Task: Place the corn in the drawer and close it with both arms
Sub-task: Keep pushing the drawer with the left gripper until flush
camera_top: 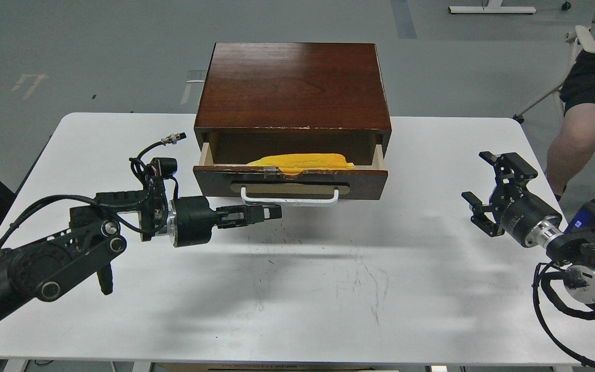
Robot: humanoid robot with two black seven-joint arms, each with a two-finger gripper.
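Observation:
The yellow corn [302, 163] lies lengthwise inside the drawer [370, 182], which stands partly open out of the dark red-brown cabinet [292, 82]. The drawer's white bar handle [290, 199] faces me. My left gripper [272, 212] is shut and empty, pointing right, its tip just below the left end of the handle at the drawer front. I cannot tell whether it touches. My right gripper [485, 192] is open and empty, hovering over the table well to the right of the drawer.
The white table [328, 299] carries the cabinet at its back middle. A seated person's leg [579, 134] and a chair [581, 41] are beyond the table's right edge. Loose cables [147, 165] stick up from my left wrist.

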